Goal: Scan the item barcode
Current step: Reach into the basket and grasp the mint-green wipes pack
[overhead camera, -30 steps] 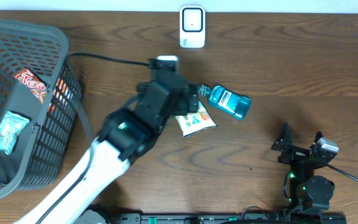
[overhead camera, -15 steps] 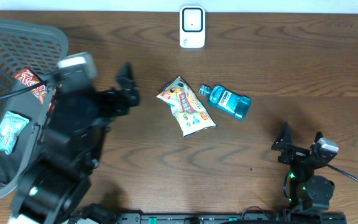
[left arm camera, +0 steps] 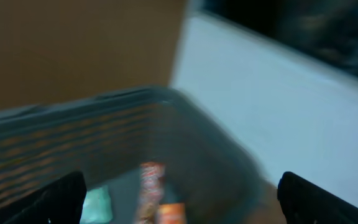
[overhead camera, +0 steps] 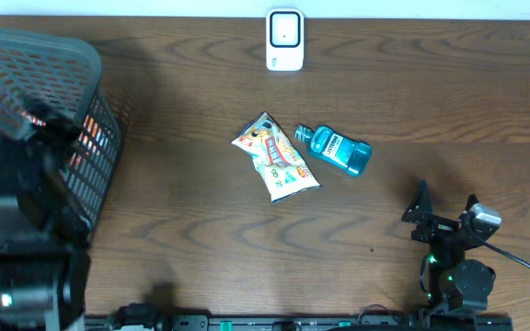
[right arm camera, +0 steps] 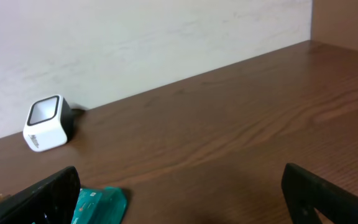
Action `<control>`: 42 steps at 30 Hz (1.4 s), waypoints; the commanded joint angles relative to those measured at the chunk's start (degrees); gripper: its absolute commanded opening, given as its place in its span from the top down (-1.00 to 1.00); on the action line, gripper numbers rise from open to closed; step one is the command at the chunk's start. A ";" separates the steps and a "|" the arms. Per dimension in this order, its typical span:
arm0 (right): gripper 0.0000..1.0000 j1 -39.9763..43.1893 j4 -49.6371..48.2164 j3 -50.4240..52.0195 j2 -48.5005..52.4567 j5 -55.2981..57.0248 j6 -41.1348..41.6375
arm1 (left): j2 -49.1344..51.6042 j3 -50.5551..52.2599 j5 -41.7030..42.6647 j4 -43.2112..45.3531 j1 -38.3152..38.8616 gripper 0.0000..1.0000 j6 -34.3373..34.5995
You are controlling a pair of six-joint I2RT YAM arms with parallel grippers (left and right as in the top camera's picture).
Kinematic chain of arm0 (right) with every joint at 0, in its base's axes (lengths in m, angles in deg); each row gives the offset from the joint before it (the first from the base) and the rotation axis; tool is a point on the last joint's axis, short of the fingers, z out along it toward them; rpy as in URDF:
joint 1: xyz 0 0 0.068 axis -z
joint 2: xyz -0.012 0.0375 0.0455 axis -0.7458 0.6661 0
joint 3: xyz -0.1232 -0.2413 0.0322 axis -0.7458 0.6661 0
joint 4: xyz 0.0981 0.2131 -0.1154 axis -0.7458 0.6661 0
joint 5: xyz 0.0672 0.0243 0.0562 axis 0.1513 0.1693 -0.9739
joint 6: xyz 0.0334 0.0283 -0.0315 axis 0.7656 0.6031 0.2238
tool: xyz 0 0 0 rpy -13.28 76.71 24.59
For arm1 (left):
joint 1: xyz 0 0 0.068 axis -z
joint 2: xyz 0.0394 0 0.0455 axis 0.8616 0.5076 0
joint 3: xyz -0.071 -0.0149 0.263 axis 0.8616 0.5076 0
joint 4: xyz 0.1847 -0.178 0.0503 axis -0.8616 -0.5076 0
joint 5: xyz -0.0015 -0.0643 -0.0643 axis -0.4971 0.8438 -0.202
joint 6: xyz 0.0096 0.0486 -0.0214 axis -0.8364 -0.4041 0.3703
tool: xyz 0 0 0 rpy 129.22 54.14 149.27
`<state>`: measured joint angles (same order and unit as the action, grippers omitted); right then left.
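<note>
Wood-grain table (overhead camera: pixel 449 101): broad open brown surface at centre and right. Grey mesh basket (overhead camera: pixel 26 64) at the left edge, partly hidden by the motion-blurred left arm (overhead camera: pixel 17 230). Left gripper (left arm camera: pixel 179 202): jaws wide apart above the basket. Crinkled snack packet (overhead camera: pixel 276 156) lies mid-table just beside the teal bottle (overhead camera: pixel 340 149), both well below the white scanner (overhead camera: pixel 284 39). Right gripper (overhead camera: pixel 446 216): jaws apart.

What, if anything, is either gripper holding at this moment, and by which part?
Nothing is held. The left gripper and the right gripper both stand open and empty.
</note>
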<state>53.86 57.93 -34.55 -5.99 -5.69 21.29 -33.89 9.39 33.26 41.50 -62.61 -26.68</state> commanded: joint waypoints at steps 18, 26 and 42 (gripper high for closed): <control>-0.99 -0.44 0.04 0.24 -0.09 0.04 -0.55 | 33.64 0.13 23.80 -10.54 -36.50 -0.96 30.25; -0.98 -0.44 0.04 0.24 -0.09 0.04 -0.55 | 45.70 0.13 23.82 -6.86 -36.74 -0.96 30.27; -0.99 -0.44 0.04 0.24 -0.09 0.04 -0.52 | 55.93 1.77 23.82 1.75 -36.74 -0.96 30.27</control>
<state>53.86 57.95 -34.55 -5.99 -5.69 21.29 20.64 10.04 57.17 42.82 -99.11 3.05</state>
